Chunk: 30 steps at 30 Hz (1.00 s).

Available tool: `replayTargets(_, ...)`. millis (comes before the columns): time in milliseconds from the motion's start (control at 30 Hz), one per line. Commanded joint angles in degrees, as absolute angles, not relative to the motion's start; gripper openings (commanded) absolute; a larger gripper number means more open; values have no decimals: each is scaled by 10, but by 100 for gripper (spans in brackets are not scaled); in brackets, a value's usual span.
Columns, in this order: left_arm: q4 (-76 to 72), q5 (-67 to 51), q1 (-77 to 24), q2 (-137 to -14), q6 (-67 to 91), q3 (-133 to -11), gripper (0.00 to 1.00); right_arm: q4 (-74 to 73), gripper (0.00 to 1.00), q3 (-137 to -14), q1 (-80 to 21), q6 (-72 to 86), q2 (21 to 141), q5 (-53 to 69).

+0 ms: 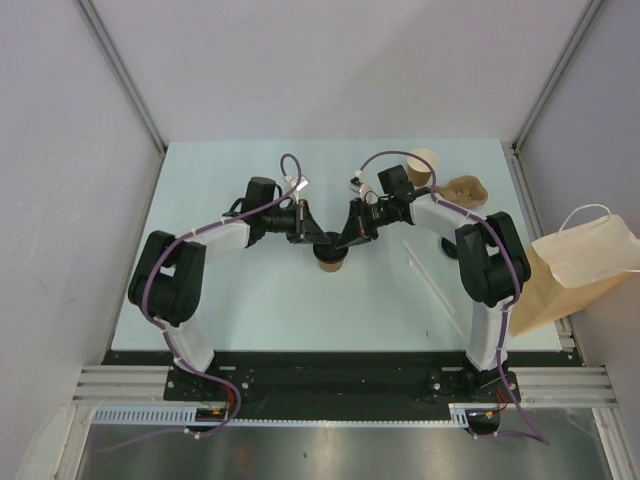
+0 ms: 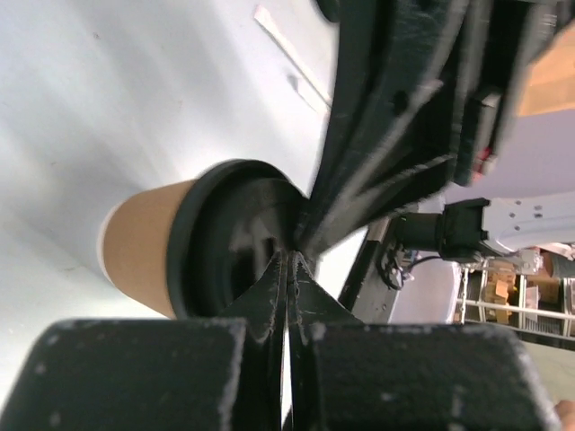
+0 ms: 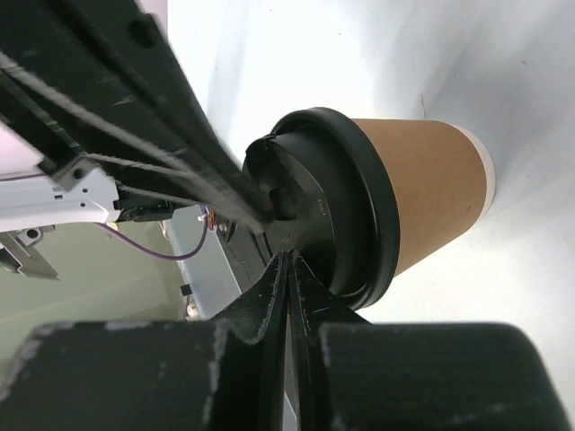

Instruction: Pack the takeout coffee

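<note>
A kraft-brown paper cup (image 1: 331,262) with a black lid (image 2: 225,242) stands at the table's middle. Both grippers meet over it. My left gripper (image 1: 318,241) is shut, and its closed fingertips (image 2: 289,258) touch the lid's top. My right gripper (image 1: 346,240) is also shut, with its tips (image 3: 289,258) on the same lid (image 3: 346,206) from the other side. The cup body shows in the left wrist view (image 2: 144,247) and the right wrist view (image 3: 431,184). A second brown cup (image 1: 422,165) stands open, without a lid, at the back right. A second black lid lies by the right arm.
A flat brown cardboard carrier (image 1: 466,190) lies beside the open cup. A tall brown paper bag with white handles (image 1: 580,262) leans at the table's right edge. A thin white strip (image 1: 432,277) lies right of the lidded cup.
</note>
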State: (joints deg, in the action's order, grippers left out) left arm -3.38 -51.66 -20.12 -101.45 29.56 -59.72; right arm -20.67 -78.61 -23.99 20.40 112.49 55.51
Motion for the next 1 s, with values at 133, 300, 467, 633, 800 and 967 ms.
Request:
replayTargets(133, -72, -570, -203, -892, 306, -598, 0, -235, 6, -774, -244, 174, 1136, 487)
replayTargets(300, -88, -547, -202, -911, 321, -582, 0, -234, 5, -775, -244, 177, 1139, 488)
replayTargets(467, -36, -497, -201, -1001, 293, -577, 0, -235, 5, -776, -243, 176, 1147, 484)
replayTargets(633, -37, -488, -196, -1036, 273, -537, 0, -242, 5, -776, -243, 167, 1150, 483)
replayTargets(800, -26, -503, -195, -961, 260, -554, 2, -236, 5, -776, -243, 168, 1143, 486)
replayTargets(967, 38, -479, -196, -883, 209, -602, 40, -205, 11, -775, -247, 192, 1126, 531)
